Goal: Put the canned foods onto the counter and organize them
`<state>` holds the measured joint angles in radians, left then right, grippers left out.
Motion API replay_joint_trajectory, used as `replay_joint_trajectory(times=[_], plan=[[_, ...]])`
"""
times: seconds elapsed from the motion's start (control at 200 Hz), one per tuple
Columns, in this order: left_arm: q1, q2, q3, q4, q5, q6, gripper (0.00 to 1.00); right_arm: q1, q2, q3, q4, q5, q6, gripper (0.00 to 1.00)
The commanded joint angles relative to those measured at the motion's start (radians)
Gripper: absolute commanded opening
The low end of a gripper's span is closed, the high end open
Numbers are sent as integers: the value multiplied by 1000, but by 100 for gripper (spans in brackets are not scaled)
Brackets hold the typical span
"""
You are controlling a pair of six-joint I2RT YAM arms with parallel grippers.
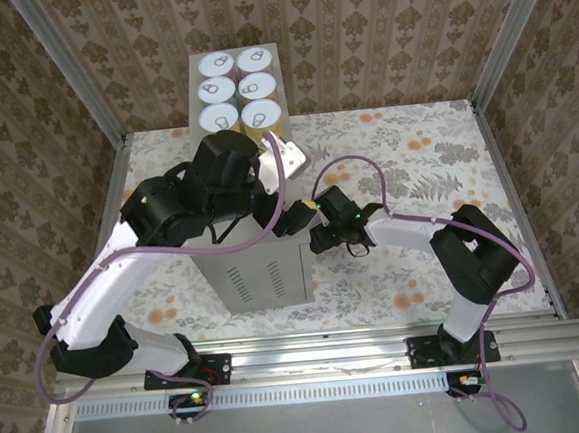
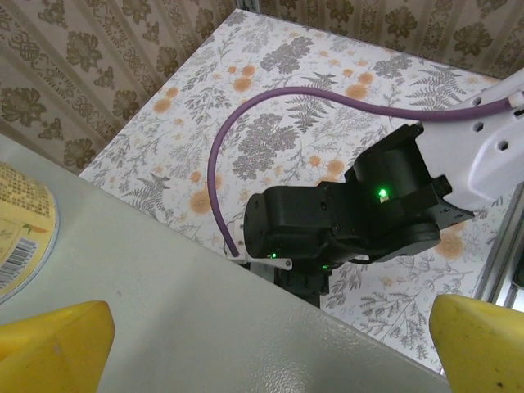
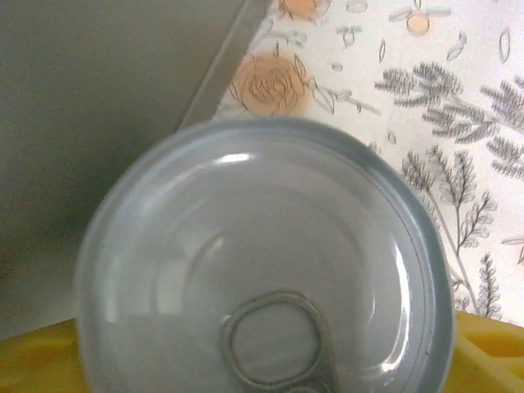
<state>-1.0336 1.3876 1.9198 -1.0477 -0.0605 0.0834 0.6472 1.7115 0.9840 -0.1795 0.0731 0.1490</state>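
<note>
The left pincer (image 2: 270,340) hangs released, its yellow fingers (image 2: 57,344) spread wide over the grey worktop (image 2: 164,286). A yellow-labelled can (image 2: 20,229) stands on the worktop to its left. Six cans (image 1: 239,87) stand in pairs at the worktop's far end, beyond this pincer. The right pincer (image 3: 262,364), just beside the worktop's right wall, is closing around a white-lidded can (image 3: 262,246), lid up, with the floral surface (image 3: 458,123) past it.

Six cans (image 1: 238,87) stood in two side-by-side lines of three on the far end of the counter (image 1: 272,275). The left arm (image 1: 122,260) (image 1: 298,217) bent over its middle, and the right gripper sat at its right edge.
</note>
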Motion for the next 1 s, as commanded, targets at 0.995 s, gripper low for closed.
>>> replay_joint_trajectory(times=[0.995], plan=[[-11, -202, -98, 28, -158, -8, 100, -18, -679, 214, -492, 31, -149, 66]])
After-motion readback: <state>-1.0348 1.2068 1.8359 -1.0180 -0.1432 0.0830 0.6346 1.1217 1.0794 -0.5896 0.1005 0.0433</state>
